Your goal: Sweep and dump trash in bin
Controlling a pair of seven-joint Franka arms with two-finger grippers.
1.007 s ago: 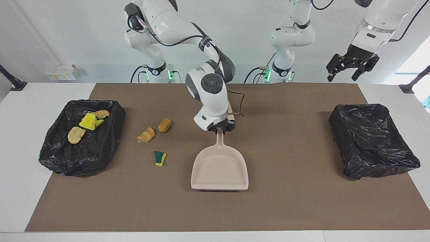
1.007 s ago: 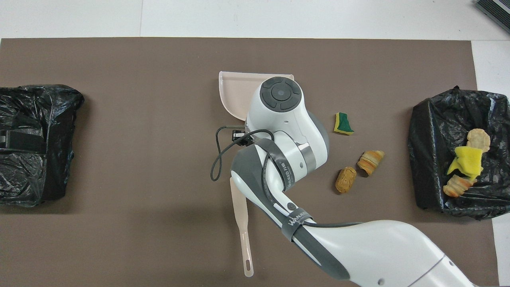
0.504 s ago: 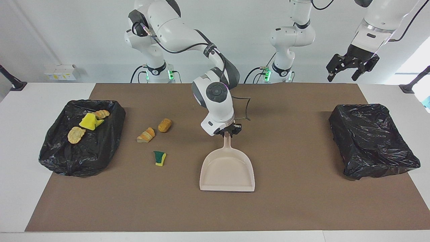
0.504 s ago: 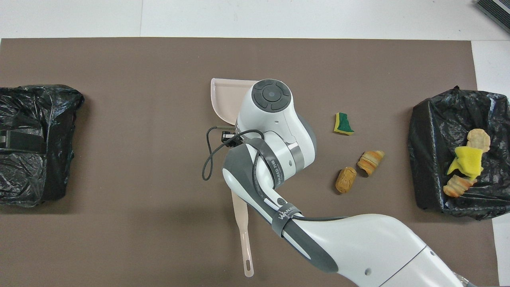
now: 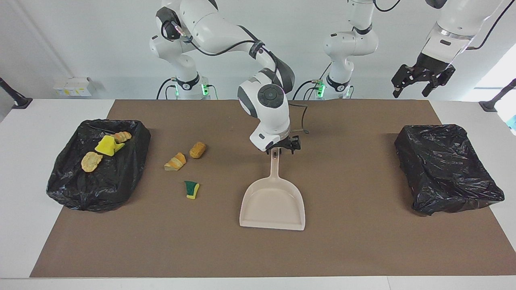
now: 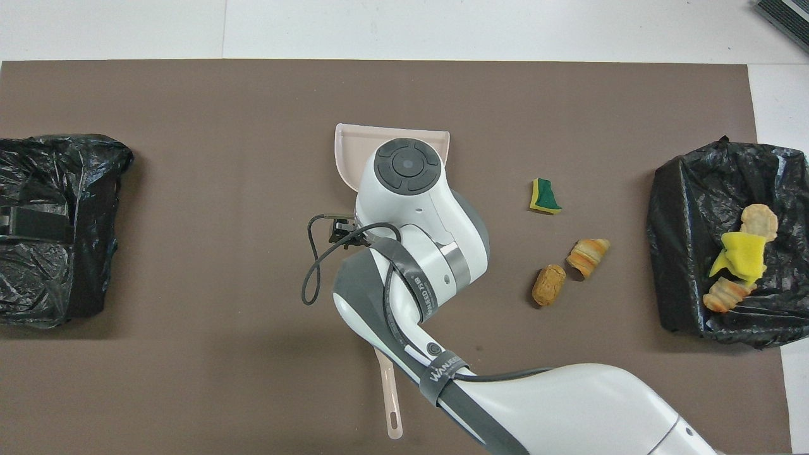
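The beige dustpan [image 5: 272,203] lies flat on the brown mat mid-table, its handle toward the robots. My right gripper [image 5: 279,150] hovers open just over the handle's tip, holding nothing. Three pieces of trash lie on the mat toward the right arm's end: a green-and-yellow sponge [image 5: 192,189], a striped orange chunk [image 5: 175,162] and a brown chunk [image 5: 198,150]. The black-lined bin [image 5: 100,185] at that end holds a yellow scrap [image 5: 107,146], a tan one [image 5: 91,161] and an orange one [image 5: 122,137]. My left gripper [image 5: 423,78] waits open, high over the left arm's end.
A second black-lined bin [image 5: 447,169] stands at the left arm's end. A beige brush handle [image 6: 390,404] lies on the mat nearer the robots than the dustpan [image 6: 354,145], partly under my right arm. White table shows around the mat [image 5: 363,249].
My right gripper slid the dustpan a little toward the left arm's end, then opened, let go of the handle and rose. The left arm has not moved.
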